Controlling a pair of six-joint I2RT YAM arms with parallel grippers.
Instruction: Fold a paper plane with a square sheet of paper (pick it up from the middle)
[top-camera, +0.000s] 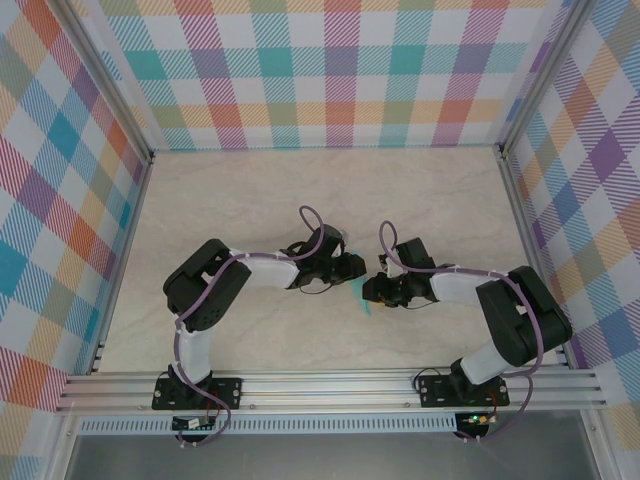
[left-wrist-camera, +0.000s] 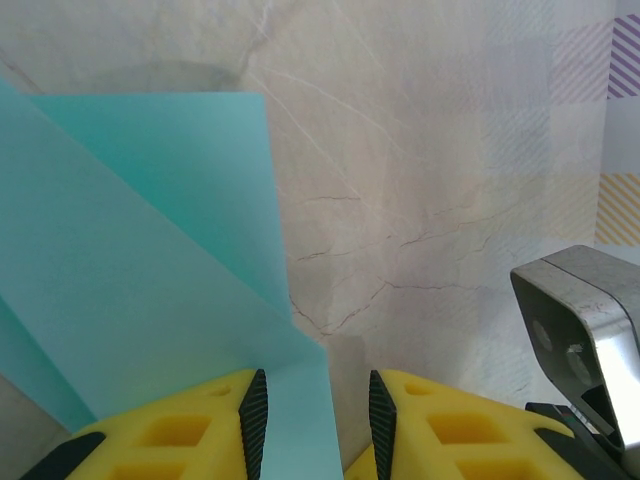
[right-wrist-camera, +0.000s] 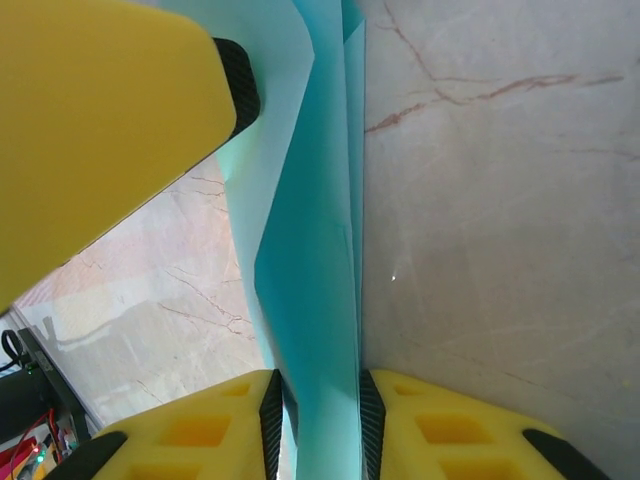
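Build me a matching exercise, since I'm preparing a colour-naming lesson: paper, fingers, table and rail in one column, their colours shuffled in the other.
Things:
1. paper
2. fingers
3. table
4. rail

Colours:
a. silver
b. beige marble
c. turquoise
d. yellow

Pairs: 1-c, 2-d, 3-b, 4-a

The sheet of paper (left-wrist-camera: 150, 250) is light turquoise, creased into overlapping folded layers.
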